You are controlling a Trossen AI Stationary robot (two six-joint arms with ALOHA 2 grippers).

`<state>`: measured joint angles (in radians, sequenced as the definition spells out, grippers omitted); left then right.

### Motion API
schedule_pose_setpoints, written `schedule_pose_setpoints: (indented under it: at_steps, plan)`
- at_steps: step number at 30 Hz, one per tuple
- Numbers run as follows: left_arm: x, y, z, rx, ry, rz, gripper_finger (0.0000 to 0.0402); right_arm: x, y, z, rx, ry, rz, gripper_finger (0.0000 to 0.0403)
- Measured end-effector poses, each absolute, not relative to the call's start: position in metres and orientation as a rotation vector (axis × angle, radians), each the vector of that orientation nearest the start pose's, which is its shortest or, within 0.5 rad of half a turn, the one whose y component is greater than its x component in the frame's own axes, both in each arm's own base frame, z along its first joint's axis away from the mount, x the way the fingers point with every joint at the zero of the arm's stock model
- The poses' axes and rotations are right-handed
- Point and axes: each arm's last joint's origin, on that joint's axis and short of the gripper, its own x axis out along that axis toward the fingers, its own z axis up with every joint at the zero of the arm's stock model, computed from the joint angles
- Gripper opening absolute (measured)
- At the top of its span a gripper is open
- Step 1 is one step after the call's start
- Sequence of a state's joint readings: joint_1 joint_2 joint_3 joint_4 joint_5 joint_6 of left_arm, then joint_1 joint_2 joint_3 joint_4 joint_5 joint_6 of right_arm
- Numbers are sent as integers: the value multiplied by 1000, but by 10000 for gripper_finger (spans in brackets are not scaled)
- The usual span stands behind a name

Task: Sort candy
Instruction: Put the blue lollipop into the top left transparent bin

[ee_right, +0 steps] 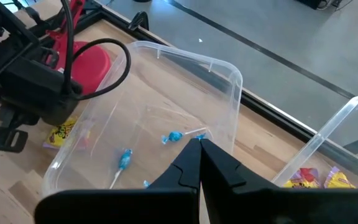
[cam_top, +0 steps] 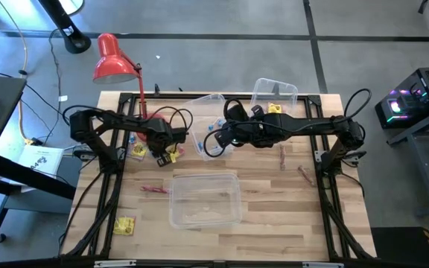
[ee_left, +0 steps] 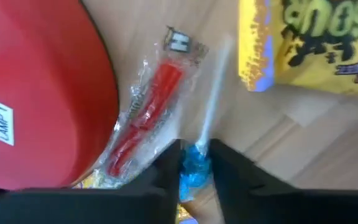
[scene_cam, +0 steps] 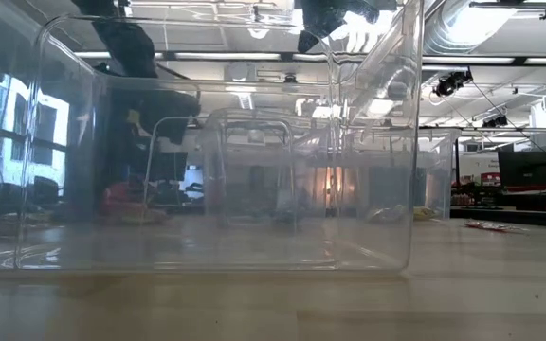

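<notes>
My left gripper (cam_top: 160, 146) (ee_left: 194, 163) is low over the table beside the red lamp's base (ee_left: 36, 93), shut on a small blue twist-wrapped candy (ee_left: 195, 167). A red stick candy (ee_left: 149, 115) in clear wrap and a yellow packet (ee_left: 319, 37) lie flat on the wood just beyond its fingers. My right gripper (cam_top: 216, 138) (ee_right: 199, 148) is shut and holds nothing. It hovers over a clear bin (ee_right: 229, 87) (cam_top: 213, 119) with blue candies (ee_right: 174, 136) on its floor. More red sticks (cam_top: 155, 190) (cam_top: 281, 156) and a yellow packet (cam_top: 125, 225) lie loose on the table. My left gripper pinches the blue candy's wrapped body (ee_left: 195, 171) between its two fingers (ee_left: 166, 168), coming from above and pointing down. A pale lollipop stick (ee_left: 213, 99) reaches out past the fingertips. Whether the candy is off the wood, I cannot tell.
A large clear bin (cam_top: 205, 197) (scene_cam: 216, 142) sits at the table's near middle. Another clear bin (cam_top: 274, 95) at the far side holds yellow packets (ee_right: 316, 177). The red desk lamp (cam_top: 114, 59) stands at the far left, with cables around both arms.
</notes>
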<state>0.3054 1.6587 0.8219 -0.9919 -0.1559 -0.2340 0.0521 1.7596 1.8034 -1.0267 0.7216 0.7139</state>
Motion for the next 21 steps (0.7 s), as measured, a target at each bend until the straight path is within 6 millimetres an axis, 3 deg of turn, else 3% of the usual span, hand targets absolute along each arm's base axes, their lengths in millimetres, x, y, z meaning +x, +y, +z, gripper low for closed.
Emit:
schedule_pose_setpoints:
  at_steps: [1, 3, 12, 16, 21]
  plan:
    - [215, 72, 133, -303, 1787, 537, 34, 362, 0, 359, 261, 652, -895, 0]
    - [213, 73, 138, -312, 1767, 554, 13, 362, -1, 359, 249, 657, -892, 0]
    - [195, 65, 175, -414, 1685, 510, 3, 362, -3, 359, 245, 660, -896, 0]
    - [190, 61, 203, -472, 1527, 490, 2, 362, -3, 359, 245, 660, -896, 0]
    - [202, 61, 256, -444, 1153, 447, 1, 362, -3, 359, 242, 655, -901, 0]
